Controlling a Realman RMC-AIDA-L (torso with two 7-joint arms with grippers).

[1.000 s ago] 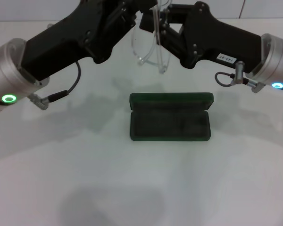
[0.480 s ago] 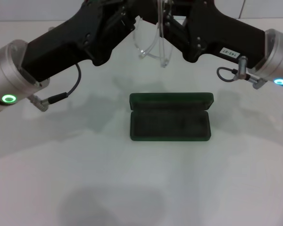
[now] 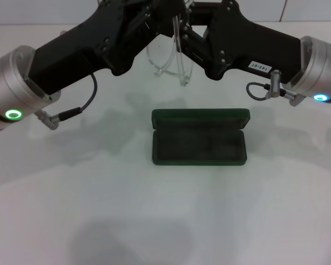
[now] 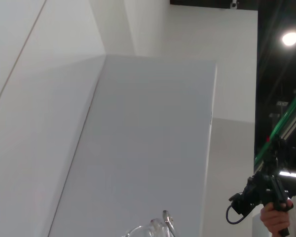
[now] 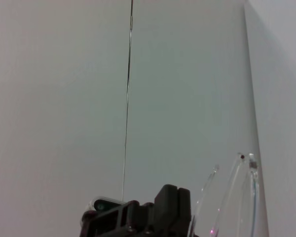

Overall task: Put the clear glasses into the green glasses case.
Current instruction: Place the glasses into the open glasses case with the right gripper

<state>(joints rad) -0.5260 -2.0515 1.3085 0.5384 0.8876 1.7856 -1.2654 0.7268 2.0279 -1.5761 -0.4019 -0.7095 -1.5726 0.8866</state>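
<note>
Clear glasses held aloft between both grippers, above the far side of the open case.

The clear glasses point(image 3: 174, 58) hang in the air where the left gripper point(image 3: 154, 22) and right gripper point(image 3: 190, 33) meet; each appears to grip the frame, though the fingers are too hidden to be sure. Below and nearer lies the green glasses case point(image 3: 199, 144), lid open, on the white table point(image 3: 165, 221).

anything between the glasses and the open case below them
Nothing visible. The clear glasses hang between the two claws above the table, and the green case lies open in front of them with an empty interior.
</note>
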